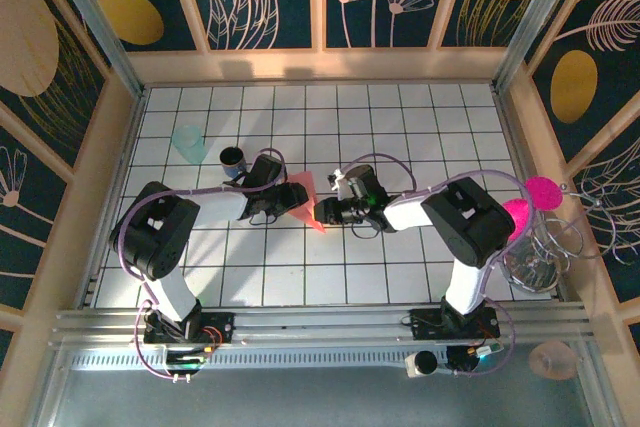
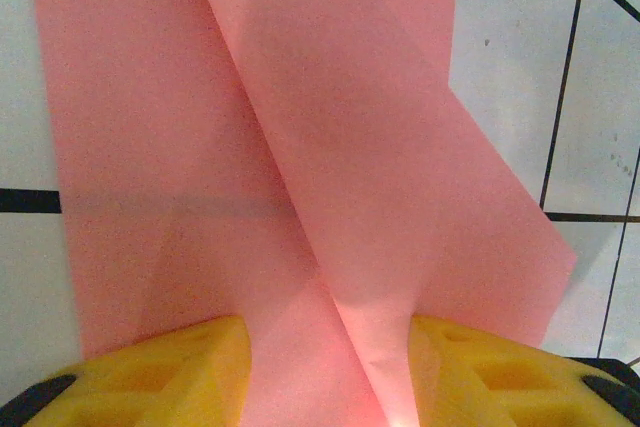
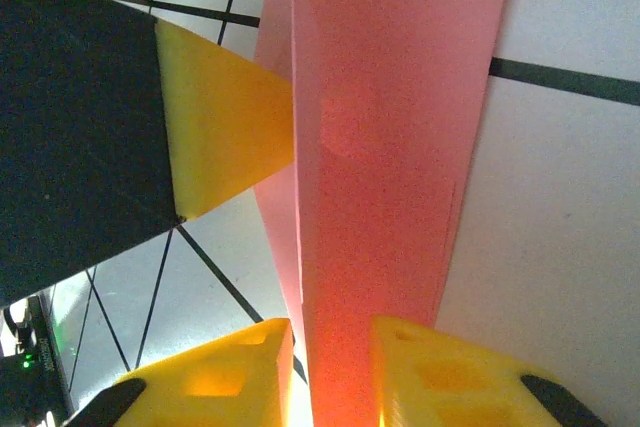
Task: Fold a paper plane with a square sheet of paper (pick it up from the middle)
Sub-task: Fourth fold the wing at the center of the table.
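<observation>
The salmon-pink square sheet of paper [image 1: 307, 199] is folded into a narrow pointed wedge in the middle of the tiled table, between both grippers. My left gripper [image 1: 288, 197] comes at it from the left. In the left wrist view its yellow fingers [image 2: 170, 377] stand apart over the paper [image 2: 330, 147], with a raised crease running between them. My right gripper [image 1: 322, 212] meets the wedge from the right. Its fingers [image 3: 450, 377] stand narrowly apart around the folded strip [image 3: 390, 147], with a thin bright gap on the left. One left-gripper fingertip [image 3: 230, 127] touches the strip's side.
A translucent teal cup [image 1: 187, 144] and a dark cup [image 1: 232, 159] stand just left of the left gripper. A wire rack [image 1: 540, 257] with round magenta discs [image 1: 543, 190] sits at the right edge. Wooden walls enclose the table.
</observation>
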Robot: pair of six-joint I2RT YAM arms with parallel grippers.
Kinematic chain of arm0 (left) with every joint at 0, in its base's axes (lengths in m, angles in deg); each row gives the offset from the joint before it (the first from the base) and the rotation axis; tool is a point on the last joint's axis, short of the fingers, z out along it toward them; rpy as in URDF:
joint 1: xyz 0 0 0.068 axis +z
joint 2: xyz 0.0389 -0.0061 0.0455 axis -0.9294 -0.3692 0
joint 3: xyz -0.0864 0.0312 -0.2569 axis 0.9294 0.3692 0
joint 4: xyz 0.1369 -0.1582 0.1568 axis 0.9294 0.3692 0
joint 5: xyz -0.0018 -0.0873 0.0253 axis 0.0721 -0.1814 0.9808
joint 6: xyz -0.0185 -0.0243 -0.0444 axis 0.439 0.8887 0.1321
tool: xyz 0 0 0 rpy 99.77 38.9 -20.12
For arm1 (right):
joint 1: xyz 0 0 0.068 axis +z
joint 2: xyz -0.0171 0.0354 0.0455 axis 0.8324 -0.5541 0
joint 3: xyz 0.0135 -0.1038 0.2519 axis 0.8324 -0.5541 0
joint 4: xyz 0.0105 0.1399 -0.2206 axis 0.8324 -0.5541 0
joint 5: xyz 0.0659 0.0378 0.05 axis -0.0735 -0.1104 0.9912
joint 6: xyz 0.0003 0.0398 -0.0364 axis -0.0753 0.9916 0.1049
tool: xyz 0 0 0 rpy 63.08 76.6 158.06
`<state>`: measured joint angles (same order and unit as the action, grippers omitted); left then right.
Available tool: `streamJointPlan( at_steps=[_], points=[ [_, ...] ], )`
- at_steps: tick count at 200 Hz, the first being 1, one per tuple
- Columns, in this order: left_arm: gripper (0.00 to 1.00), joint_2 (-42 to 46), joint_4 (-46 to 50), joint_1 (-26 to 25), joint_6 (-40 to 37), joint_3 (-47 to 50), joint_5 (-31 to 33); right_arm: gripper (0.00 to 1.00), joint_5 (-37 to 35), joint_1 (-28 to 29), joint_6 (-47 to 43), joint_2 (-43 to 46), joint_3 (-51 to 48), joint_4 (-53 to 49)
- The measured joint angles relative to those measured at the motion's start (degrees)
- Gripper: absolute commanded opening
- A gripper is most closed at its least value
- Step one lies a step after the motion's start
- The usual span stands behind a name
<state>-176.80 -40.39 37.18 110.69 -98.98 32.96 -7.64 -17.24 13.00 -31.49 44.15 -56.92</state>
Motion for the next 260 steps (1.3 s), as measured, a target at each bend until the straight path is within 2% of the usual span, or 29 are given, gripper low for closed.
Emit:
streamJointPlan(
  at_steps=[131, 166, 194, 226, 260],
  points=[
    [0.48, 0.3, 0.1, 0.0, 0.0, 0.0, 0.2, 0.01, 3.0, -0.1, -0.8, -2.4, 0.7, 0.7],
    [0.51, 2.7, 2.8, -0.1, -0.4, 0.3, 2.0, 0.00, 5.2, -0.3, -0.8, -2.8, 0.7, 1.3],
    [0.51, 8.8, 3.8, 0.0, -0.6, 1.2, 4.1, 0.00, 7.2, -0.6, -0.6, -3.0, 0.7, 0.2],
    [0.44, 14.8, -1.3, 0.0, -0.3, 4.1, 3.8, 0.00, 9.1, -0.8, -0.6, -3.4, 1.6, -1.8],
    [0.30, 14.5, -7.0, 0.0, 0.7, 8.2, -0.6, 0.00, 10.9, -1.5, 0.2, -4.2, 2.7, -3.3]
  ],
)
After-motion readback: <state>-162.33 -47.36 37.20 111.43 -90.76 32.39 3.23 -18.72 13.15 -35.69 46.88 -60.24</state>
